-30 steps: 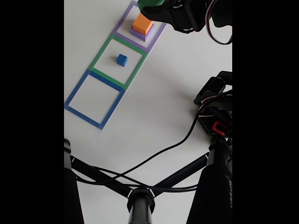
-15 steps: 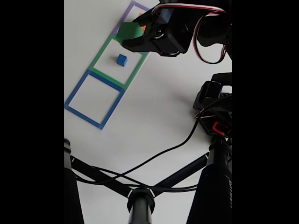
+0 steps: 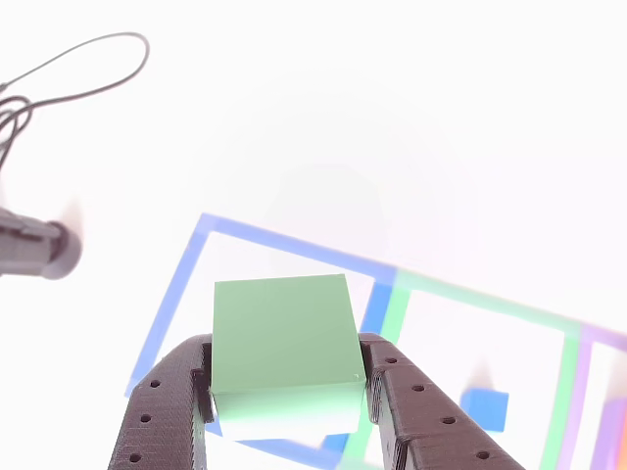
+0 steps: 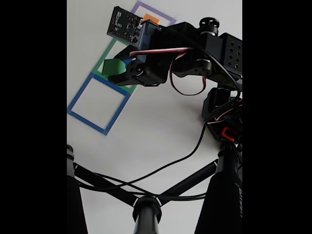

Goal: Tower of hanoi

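Jaws clamp a green block [image 3: 284,333] between both fingers of the gripper [image 4: 117,68], lifted over the boundary of the blue outline [image 4: 78,100] and green outline [image 4: 101,64]. One small blue cube [image 3: 485,409] sits inside the green outline. The arm hides most of the orange block [image 4: 151,18]. Three outlines, purple outline [image 4: 161,14] farthest.

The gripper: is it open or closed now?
Shut on the green block: the gripper's two dark fingers press against both its sides.
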